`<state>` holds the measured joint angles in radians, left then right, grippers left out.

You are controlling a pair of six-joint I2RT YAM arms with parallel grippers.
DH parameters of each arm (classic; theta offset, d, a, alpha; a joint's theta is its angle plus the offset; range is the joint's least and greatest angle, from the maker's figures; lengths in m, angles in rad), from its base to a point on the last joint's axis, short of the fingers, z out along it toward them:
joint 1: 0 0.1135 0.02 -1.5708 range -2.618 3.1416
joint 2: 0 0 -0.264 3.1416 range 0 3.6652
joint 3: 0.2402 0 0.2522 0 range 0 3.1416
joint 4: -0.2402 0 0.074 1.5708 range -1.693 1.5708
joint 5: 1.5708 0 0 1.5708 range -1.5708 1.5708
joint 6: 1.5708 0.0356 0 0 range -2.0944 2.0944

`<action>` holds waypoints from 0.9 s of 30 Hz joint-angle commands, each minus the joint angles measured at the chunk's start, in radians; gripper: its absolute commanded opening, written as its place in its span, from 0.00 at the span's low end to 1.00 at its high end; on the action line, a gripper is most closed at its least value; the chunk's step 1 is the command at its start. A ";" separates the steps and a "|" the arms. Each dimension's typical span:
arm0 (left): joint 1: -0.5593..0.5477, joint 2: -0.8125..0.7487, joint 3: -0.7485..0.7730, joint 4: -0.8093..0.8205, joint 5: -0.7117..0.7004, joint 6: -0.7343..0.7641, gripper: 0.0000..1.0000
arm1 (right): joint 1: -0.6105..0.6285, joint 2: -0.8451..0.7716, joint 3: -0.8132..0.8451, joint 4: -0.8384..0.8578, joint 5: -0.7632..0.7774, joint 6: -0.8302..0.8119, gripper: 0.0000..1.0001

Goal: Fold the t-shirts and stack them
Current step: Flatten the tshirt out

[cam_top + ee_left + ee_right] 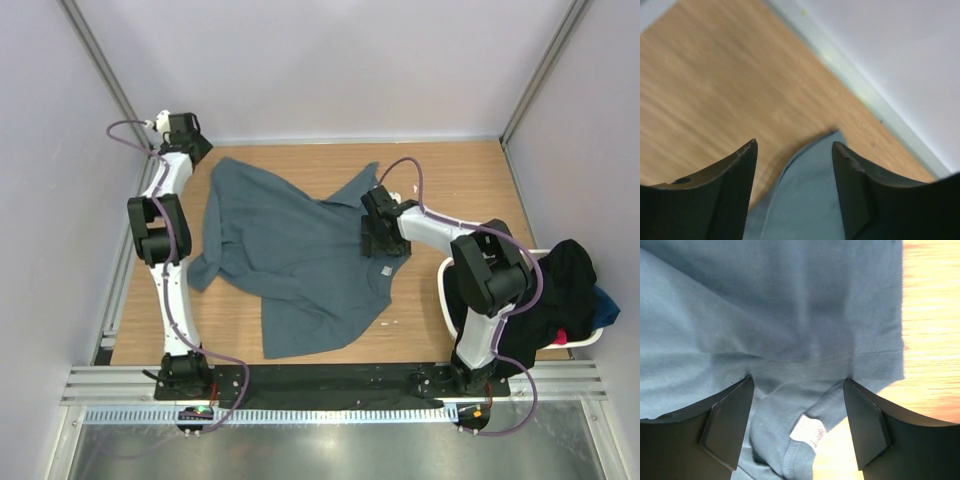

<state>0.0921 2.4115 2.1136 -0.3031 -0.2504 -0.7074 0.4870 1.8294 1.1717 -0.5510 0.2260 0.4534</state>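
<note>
One blue-grey t-shirt (290, 250) lies spread out and a bit crumpled in the middle of the wooden table (470, 180). At 10 o'clock, the left gripper (190, 138) hangs by the far corner of that shirt. Its fingers (735, 170) are wide apart and hold nothing. Just toward 3 o'clock from the middle, the right gripper (383, 250) is low over the cloth by a white tag (809, 432), fingers apart too. At 4 o'clock, a white basket (588, 340) holds a black shirt (560, 275), a blue shirt (605, 305) and a red shirt (563, 337)
</note>
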 commanded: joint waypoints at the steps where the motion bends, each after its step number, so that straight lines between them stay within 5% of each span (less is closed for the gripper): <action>1: 0.006 -0.162 -0.091 -0.021 0.054 0.074 0.65 | -0.013 0.024 0.060 -0.089 0.062 -0.064 0.79; 7: -0.023 -0.576 -0.452 -0.100 0.106 0.063 0.67 | -0.047 0.007 0.290 -0.223 0.012 -0.096 0.82; 12: -0.149 -0.860 -0.769 -0.261 0.056 0.049 0.68 | 0.018 -0.077 0.424 -0.248 -0.037 -0.096 0.87; 23: -0.299 -1.106 -1.104 -0.416 0.048 -0.033 0.67 | 0.260 -0.128 0.154 -0.121 -0.123 0.066 0.88; 27: -0.301 -1.143 -1.141 -0.429 0.054 -0.030 0.76 | 0.337 -0.082 0.085 -0.041 -0.088 0.126 0.88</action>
<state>-0.2081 1.3380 0.9611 -0.7284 -0.1997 -0.7250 0.7887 1.7248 1.2835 -0.6823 0.1188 0.5041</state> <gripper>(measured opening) 0.750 0.884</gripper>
